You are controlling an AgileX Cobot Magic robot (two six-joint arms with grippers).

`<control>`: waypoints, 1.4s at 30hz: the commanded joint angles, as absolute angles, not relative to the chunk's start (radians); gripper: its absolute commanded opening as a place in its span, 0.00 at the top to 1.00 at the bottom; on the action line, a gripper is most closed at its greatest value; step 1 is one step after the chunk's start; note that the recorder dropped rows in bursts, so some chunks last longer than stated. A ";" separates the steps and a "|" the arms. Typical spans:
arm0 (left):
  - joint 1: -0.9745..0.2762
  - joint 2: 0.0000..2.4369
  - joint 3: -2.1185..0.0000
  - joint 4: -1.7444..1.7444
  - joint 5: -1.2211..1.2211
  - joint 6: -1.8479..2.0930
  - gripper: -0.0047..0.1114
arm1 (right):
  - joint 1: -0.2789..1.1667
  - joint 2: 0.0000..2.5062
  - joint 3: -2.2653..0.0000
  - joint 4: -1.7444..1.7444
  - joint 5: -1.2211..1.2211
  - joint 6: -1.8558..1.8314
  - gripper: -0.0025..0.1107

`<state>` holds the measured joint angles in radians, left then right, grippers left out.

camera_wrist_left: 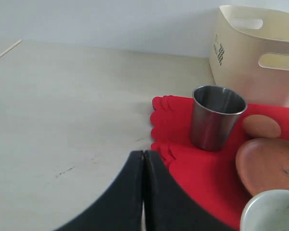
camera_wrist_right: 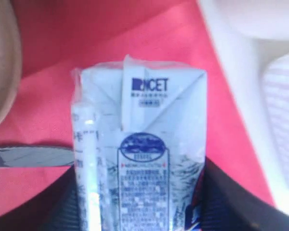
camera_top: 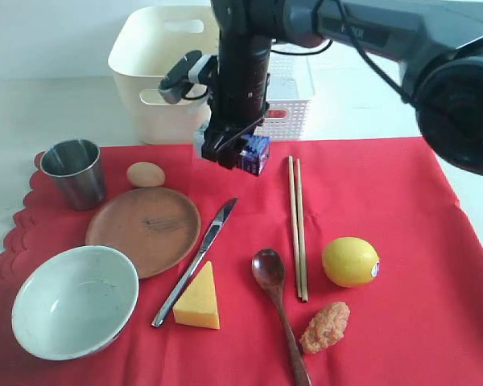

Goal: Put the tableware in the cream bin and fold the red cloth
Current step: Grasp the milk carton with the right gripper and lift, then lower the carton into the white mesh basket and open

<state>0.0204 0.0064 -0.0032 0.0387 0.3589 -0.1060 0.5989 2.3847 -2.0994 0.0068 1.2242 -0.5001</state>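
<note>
Six tableware pieces lying on the red cloth; right fingers gripping a milk carton.

Cloth spread flat on the tabletop, scalloped edge on the left of the exterior view. Steel cup upright by that edge, egg just beside it. Brown plate nearer, bowl nearest. Knife slanted between plate and cheese wedge. Spoon and paired chopsticks lie left of the lemon. Cream bin stands beyond the cloth's far edge, beside a white basket. Right fingers clamp the carton's two sides, in front of the bin. Left fingers pressed together, holding nothing, off to the left of the cloth.
</note>
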 commanded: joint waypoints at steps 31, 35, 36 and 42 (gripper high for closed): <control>0.020 0.000 0.000 0.042 0.352 -0.108 0.96 | 0.291 2.407 -2.101 0.284 0.405 -0.497 0.98; 0.020 0.000 0.000 0.042 0.352 -0.108 0.96 | 0.291 2.457 -2.101 0.284 0.329 -0.497 0.98; 0.020 0.000 0.000 0.042 0.352 -0.108 0.96 | 0.291 2.467 -2.101 0.284 0.317 -0.497 0.98; 0.020 0.000 0.000 0.042 0.352 -0.108 0.96 | 0.296 2.515 -2.101 0.284 0.298 -0.541 0.96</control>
<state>0.0204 0.0064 -0.0032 0.0387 0.3589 -0.1060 0.2952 2.5111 -2.0979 0.2731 0.3454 -0.5049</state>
